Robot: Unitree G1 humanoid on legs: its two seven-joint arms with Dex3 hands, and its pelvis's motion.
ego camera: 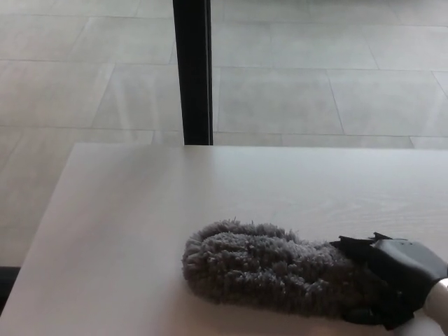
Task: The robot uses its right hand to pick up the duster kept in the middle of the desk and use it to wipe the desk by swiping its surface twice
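Head view: my right hand (395,287) is closing on the duster (269,269); I am seating the grip firmly, low over the desk (140,210).

right hand (395,287) covering duster (269,269) right end, handle hidden, fingers unclear

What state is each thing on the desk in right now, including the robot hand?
duster: lying flat on the desk, its right end covered by the robot hand.
right robot hand: down over the duster's right end, fingers wrapped around it.
desk: bare apart from the duster.
left robot hand: not in view.
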